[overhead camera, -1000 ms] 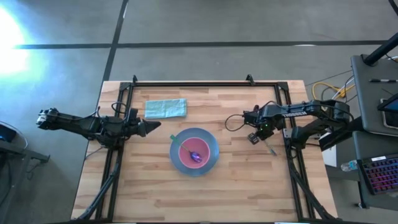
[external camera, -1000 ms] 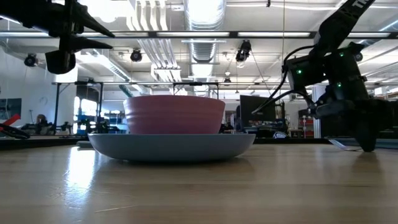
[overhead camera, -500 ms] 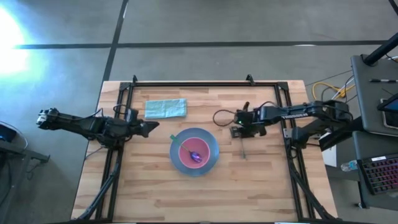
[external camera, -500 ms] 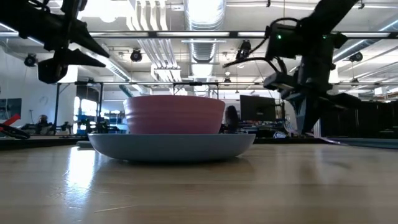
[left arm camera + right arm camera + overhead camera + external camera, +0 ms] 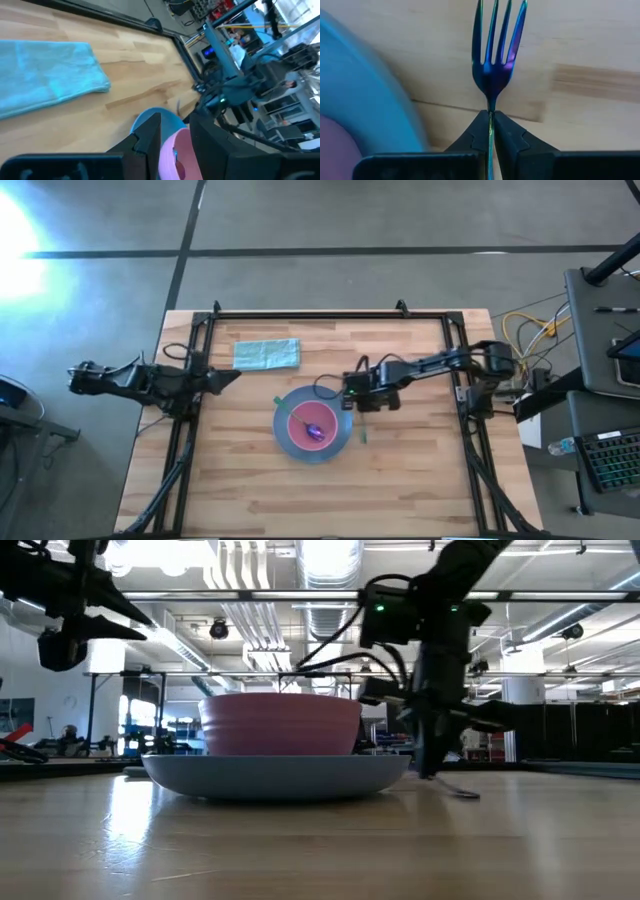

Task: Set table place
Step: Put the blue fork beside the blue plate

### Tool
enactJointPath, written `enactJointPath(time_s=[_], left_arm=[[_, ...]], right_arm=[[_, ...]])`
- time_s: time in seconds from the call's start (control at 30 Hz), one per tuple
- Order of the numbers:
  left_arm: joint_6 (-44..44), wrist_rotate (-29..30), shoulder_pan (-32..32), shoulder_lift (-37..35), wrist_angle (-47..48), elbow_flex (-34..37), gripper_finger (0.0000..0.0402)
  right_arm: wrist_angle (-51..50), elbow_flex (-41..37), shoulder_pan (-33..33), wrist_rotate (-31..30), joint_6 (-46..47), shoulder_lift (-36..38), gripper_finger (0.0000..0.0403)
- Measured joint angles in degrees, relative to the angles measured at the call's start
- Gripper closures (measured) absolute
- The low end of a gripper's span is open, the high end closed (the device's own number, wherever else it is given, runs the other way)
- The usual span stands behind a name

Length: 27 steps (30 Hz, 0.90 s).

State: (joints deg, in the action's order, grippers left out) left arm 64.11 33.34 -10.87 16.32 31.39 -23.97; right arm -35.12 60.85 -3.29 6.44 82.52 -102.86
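One round blue plate [image 5: 335, 442]. One pink bowl [image 5: 303, 423]. One purple-headed spoon [image 5: 316, 431]. One slim iridescent metal fork [image 5: 494, 57]. One folded light-blue cloth [image 5: 266, 354]. One butcher-block wooden desk [image 5: 400, 480].

Both arms are dark, near-black jointed links with thin black cables looping loosely beside them. The right arm shows small green indicator lights on its wrist housing, just behind the right gripper [image 5: 361, 404]. Each gripper, the left gripper [image 5: 232, 376] included, ends in two flat, dark, wedge-shaped fingers [image 5: 481, 131] with angular stepped edges.
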Motion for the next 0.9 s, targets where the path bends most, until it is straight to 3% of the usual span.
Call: enactJointPath(time_s=[0.23, 0.5, 0.9], left_arm=[[-0.03, -0.02, 0.00, -8.06, 4.75, 0.00, 0.0312], [-0.04, 0.15, 0.00, -14.73, 11.06, -0.04, 0.0312], [-0.51, 0.26, 0.00, -11.97, 11.71, 0.07, 0.0312]], right_arm=[[-4.15, 8.42, 2.22, -0.10, 2.78, -7.32, 0.0391], [-5.98, 7.40, 3.28, -0.10, 9.00, -6.08, 0.0390], [-6.08, 5.49, 3.85, 0.13, 10.49, -4.57, 0.0390]])
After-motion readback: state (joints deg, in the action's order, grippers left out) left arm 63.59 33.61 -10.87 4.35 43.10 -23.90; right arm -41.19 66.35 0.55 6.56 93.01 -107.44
